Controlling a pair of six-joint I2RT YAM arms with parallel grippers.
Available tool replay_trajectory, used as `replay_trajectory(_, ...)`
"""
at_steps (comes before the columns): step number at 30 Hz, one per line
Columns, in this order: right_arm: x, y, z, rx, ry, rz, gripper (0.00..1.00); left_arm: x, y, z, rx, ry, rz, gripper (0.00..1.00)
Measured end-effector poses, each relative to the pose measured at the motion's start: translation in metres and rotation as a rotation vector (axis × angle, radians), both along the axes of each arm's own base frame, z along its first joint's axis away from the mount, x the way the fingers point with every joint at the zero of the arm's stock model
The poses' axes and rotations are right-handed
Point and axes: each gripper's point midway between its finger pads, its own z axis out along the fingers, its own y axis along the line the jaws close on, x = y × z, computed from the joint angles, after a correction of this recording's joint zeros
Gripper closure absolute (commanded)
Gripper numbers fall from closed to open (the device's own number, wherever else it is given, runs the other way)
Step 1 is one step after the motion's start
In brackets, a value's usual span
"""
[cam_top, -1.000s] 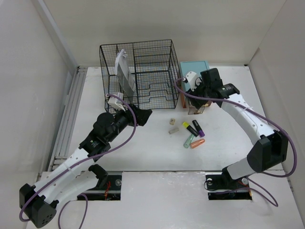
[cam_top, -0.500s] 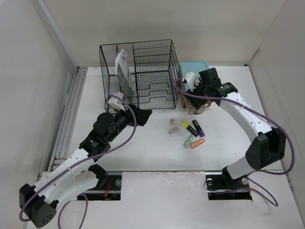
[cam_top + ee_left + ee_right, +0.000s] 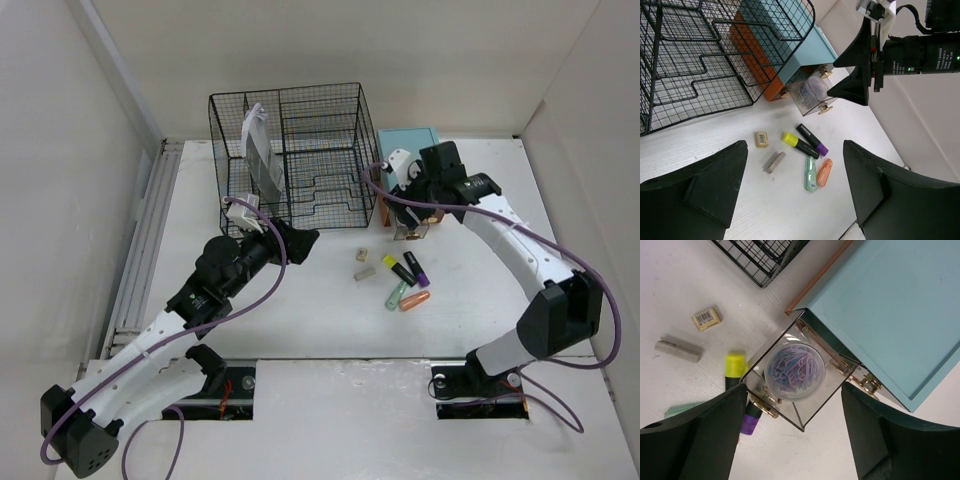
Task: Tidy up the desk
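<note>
Desk (image 3: 320,320): white, matte.
Far side: black wire organizer (image 3: 320,130), with a pale flat pack (image 3: 258,148) upright in its left compartment.
Just right of it: teal drawer box (image 3: 408,143), with its clear drawer (image 3: 414,231) pulled out.
Loose in front: tan eraser (image 3: 361,254), grey block (image 3: 364,272), yellow marker (image 3: 392,263), purple marker (image 3: 420,277), green marker (image 3: 397,294), orange marker (image 3: 413,300).
Left gripper (image 3: 298,240) near the organizer's front.
Right gripper (image 3: 405,212) over the drawer.

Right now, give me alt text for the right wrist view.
The open right gripper hovers over a clear drawer pulled out of the teal drawer box, with a round tub of coloured paper clips inside. Beside it on the white desk lie a barcoded eraser, a grey stick and a yellow-capped highlighter.
</note>
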Motion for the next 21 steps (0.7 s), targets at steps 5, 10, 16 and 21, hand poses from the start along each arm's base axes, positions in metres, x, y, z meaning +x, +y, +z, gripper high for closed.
replay_trajectory(5, -0.003, 0.003, 0.01, 0.036, -0.021, 0.027, 0.84, 0.0, 0.0, 0.0, 0.0, 0.0, 0.0, 0.26)
replay_trajectory(10, -0.025, 0.015, 0.023, 0.12, -0.022, 0.217, 1.0, 0.0, 0.0, 0.0, 0.0, 0.0, 0.0, 0.26)
replay_trajectory(16, -0.069, 0.018, 0.007, 0.102, 0.07, 0.486, 1.0, 0.0, 0.0, 0.0, 0.0, 0.001, 0.0, 0.26)
replay_trajectory(21, -0.081, 0.008, -0.037, 0.046, 0.191, 0.514, 1.0, 0.0, 0.0, 0.0, -0.001, 0.0, 0.0, 0.26)
